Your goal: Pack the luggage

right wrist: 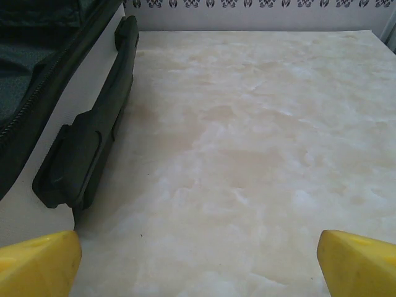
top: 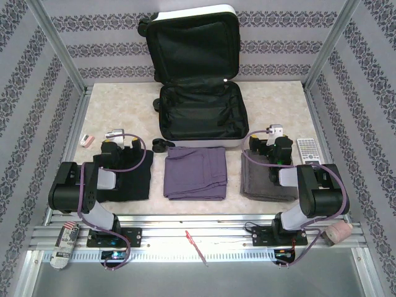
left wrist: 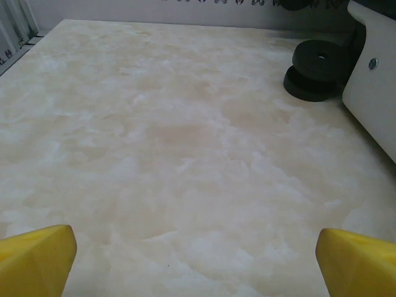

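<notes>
The luggage (top: 201, 114), a white hard-shell suitcase, lies open at the back middle of the table, its black-lined lid standing against the back wall. In front of it lie three folded garments: black (top: 131, 179), purple (top: 195, 172) and grey (top: 263, 179). My left gripper (top: 116, 137) hovers open over the black garment's far edge, and its yellow fingertips (left wrist: 37, 257) frame bare tabletop. The suitcase's white corner (left wrist: 374, 80) and black wheels (left wrist: 318, 68) are ahead on the right. My right gripper (top: 272, 136) is open beside the suitcase's black side handle (right wrist: 93, 136), nothing between its fingertips (right wrist: 356, 260).
A calculator (top: 307, 150) lies right of the right gripper. A small pink and white item (top: 86, 140) sits at the left edge. On the front rail are a long white item (top: 337, 232), a red pen (top: 193, 241) and a wrapped roll (top: 65, 244). Patterned walls enclose the marbled table (top: 124, 105).
</notes>
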{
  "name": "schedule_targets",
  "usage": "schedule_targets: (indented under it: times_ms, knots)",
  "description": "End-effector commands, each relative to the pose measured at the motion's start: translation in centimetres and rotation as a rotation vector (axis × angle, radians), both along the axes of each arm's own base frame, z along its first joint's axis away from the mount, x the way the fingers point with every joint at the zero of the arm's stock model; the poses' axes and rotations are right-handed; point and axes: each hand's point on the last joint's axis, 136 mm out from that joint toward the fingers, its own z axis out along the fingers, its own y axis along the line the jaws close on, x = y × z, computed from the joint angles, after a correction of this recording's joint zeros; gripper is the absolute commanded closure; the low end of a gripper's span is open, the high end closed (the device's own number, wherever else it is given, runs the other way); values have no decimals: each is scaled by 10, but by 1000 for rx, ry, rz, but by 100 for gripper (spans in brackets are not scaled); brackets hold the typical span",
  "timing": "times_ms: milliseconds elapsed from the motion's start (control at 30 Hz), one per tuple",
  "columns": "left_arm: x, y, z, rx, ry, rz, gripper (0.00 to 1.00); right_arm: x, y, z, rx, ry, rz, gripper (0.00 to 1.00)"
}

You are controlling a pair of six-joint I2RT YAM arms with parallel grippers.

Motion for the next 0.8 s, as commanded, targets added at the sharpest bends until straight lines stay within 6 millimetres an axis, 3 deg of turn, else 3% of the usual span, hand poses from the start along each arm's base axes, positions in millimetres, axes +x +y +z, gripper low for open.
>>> schedule_targets:
  times_ms: [0,767]
  knots:
    - [6,-2,9,11,-32,-9,1,6,1,15,-11,-43,-1,2]
    - [6,-2,8,12,-30,-8,1,6,0,15,13,-42,7,2]
